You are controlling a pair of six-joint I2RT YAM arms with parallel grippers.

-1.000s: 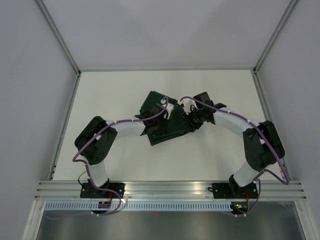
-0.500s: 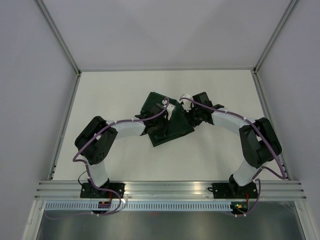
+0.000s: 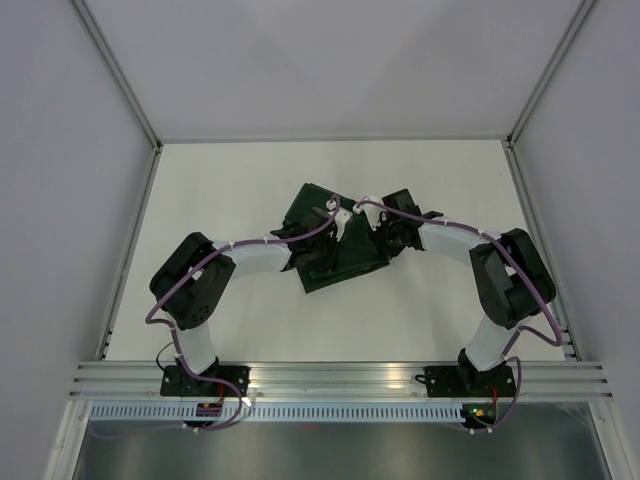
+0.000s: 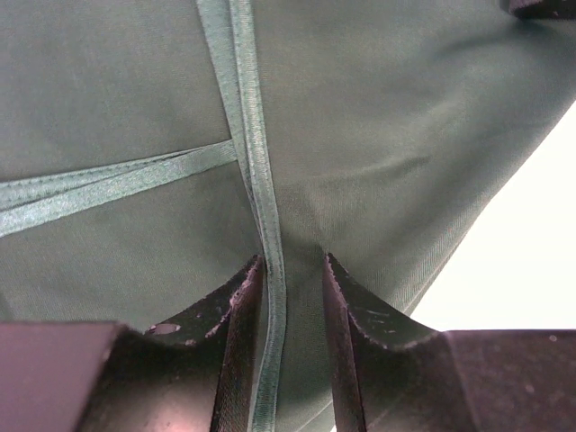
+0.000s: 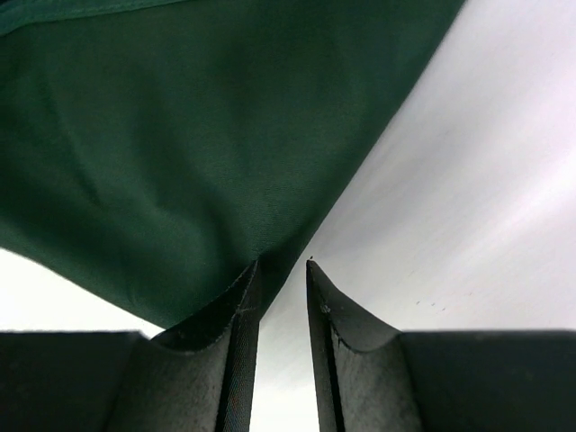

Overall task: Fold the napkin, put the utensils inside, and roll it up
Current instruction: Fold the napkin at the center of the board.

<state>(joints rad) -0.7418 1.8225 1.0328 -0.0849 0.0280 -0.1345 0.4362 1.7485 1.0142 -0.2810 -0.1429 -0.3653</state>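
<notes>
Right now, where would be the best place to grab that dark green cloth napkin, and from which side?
Probably by its stitched hem, coming in from the open edge where the white table shows beside it. The dark green cloth napkin is thin and limp, so only an edge or a fold gives a pincer something to close on. The left pincer straddles that hem.

Overhead, plus wrist close-ups on napkin

We find the napkin lying on the table, near its middle. The left gripper is over the napkin's near-left part, and the right gripper is at its right edge.
</notes>
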